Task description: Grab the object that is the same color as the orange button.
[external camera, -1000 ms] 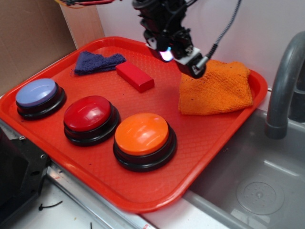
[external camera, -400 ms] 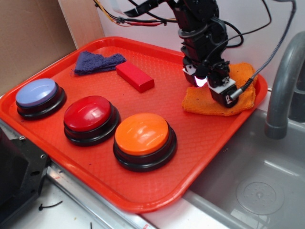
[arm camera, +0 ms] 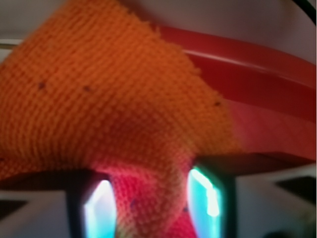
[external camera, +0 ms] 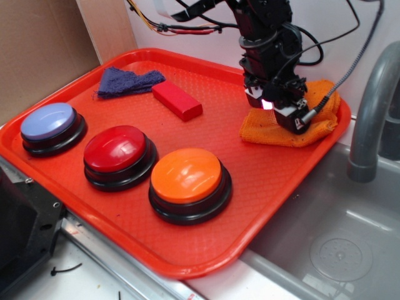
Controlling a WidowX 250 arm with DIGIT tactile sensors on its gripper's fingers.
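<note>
The orange knitted cloth (external camera: pixel 320 115) lies at the far right corner of the red tray (external camera: pixel 262 187). My gripper (external camera: pixel 282 117) is pressed down into its middle, hiding much of it. In the wrist view a ridge of the cloth (arm camera: pixel 99 99) is bunched up between the two lit fingers (arm camera: pixel 101 208), and my gripper (arm camera: pixel 153 203) is closing on it. The orange button (external camera: pixel 186 175), glossy on a black base, stands near the tray's front edge, well clear of the arm.
A red button (external camera: pixel 115 149) and a light blue button (external camera: pixel 47 120) stand left of the orange one. A dark blue cloth (external camera: pixel 128 81) and a red block (external camera: pixel 177 100) lie at the back. A sink (external camera: pixel 337 237) and grey faucet (external camera: pixel 372 112) are right of the tray.
The arm moved right and down from above the tray's back right onto the orange cloth. The cloth has since gathered inward as the fingers close on it.
</note>
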